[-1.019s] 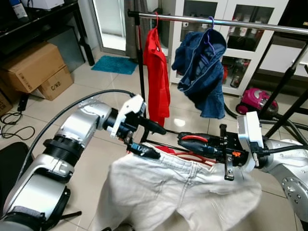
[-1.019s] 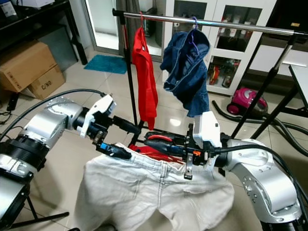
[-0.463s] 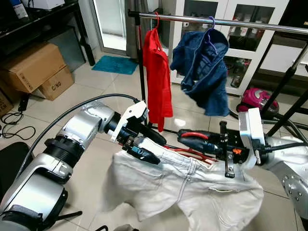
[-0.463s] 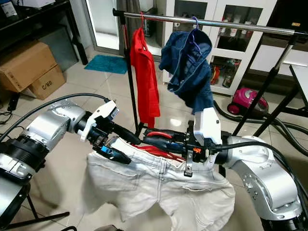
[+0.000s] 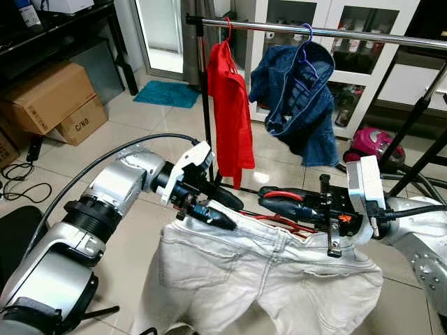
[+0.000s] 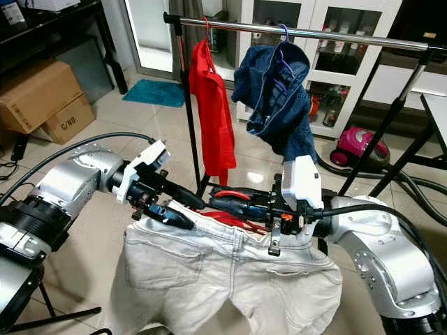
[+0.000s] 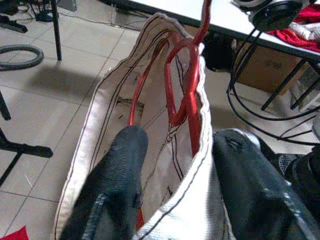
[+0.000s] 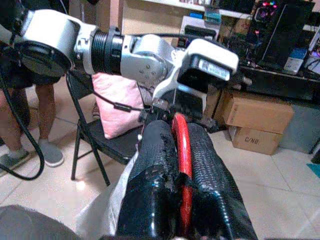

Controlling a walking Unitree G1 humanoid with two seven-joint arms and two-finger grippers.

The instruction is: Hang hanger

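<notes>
White shorts (image 5: pixel 265 272) on a red hanger (image 7: pixel 187 75), left end effector (image 5: pixel 222 209) open around the waistband, right end effector (image 5: pixel 274 202) squeezing the hanger, clothes rail (image 5: pixel 335 31) just behind, maybe close.

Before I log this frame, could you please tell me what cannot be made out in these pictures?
- Red hanger: mostly hidden inside the white shorts in the eye views; its hook is cut off by the left wrist view's top edge.
- Cabinet contents: too small, behind reflective glass.
- Person: cut off by the right wrist view's left edge.
</notes>
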